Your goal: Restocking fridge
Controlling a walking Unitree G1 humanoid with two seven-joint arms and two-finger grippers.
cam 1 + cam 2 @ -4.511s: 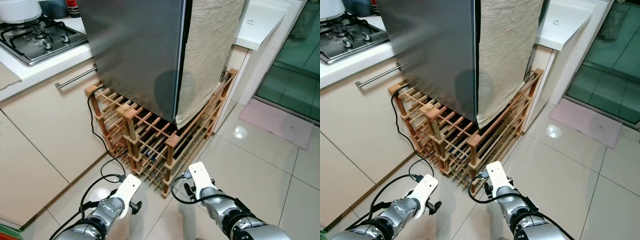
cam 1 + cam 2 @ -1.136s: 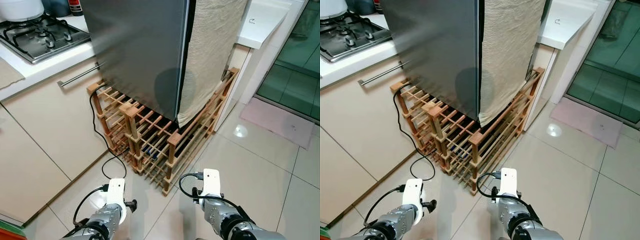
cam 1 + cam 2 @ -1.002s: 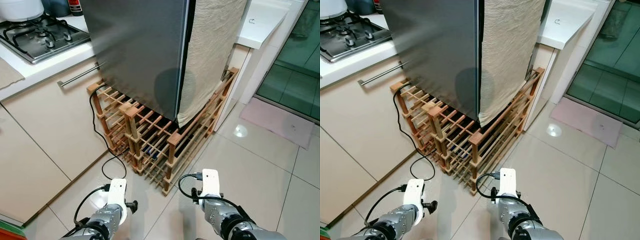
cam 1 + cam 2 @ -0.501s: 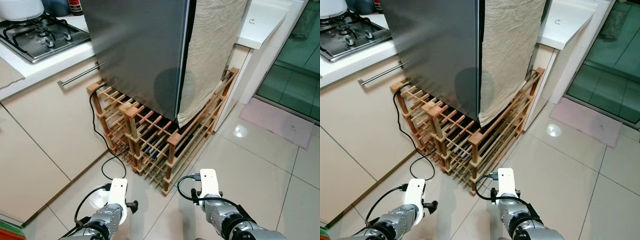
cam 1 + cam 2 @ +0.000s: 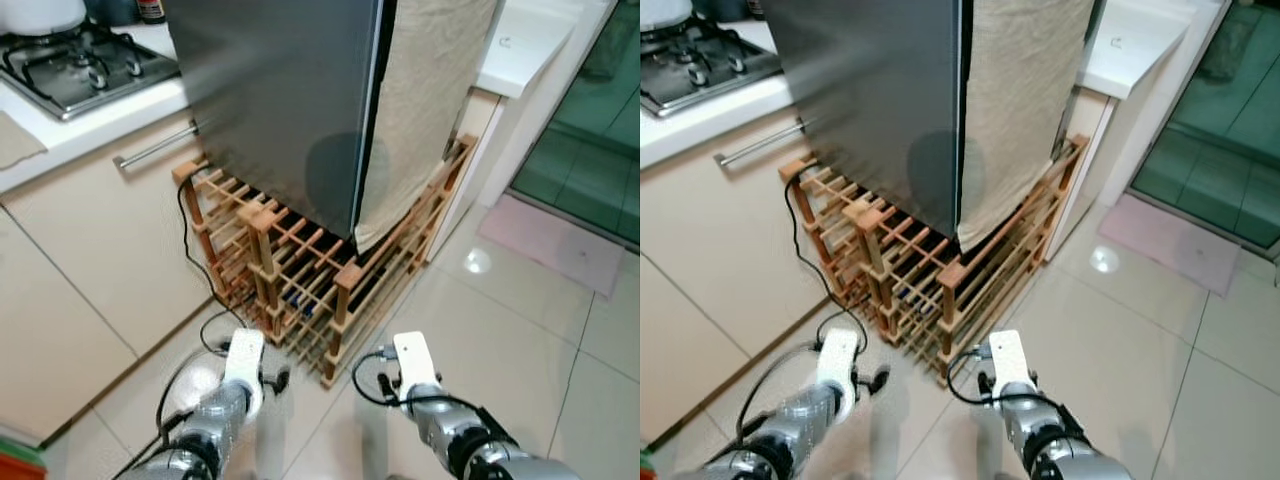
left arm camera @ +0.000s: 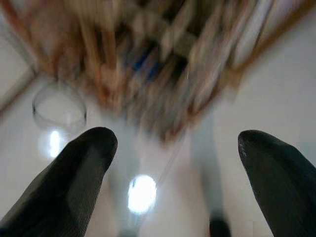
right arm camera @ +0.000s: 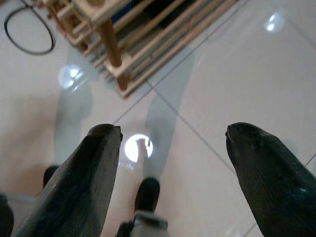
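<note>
Behind cloth (image 5: 425, 110) — fridge (image 5: 280, 100) side hidden

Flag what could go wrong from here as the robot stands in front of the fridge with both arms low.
The black cable trails over the floor beside the wooden rack, close to the left hand; it could snag. The rack juts out beneath the fridge, so a step forward might knock it. A cloth hangs over the fridge's side and could be dragged off. Both hands, the right hand included, are open and empty.
</note>
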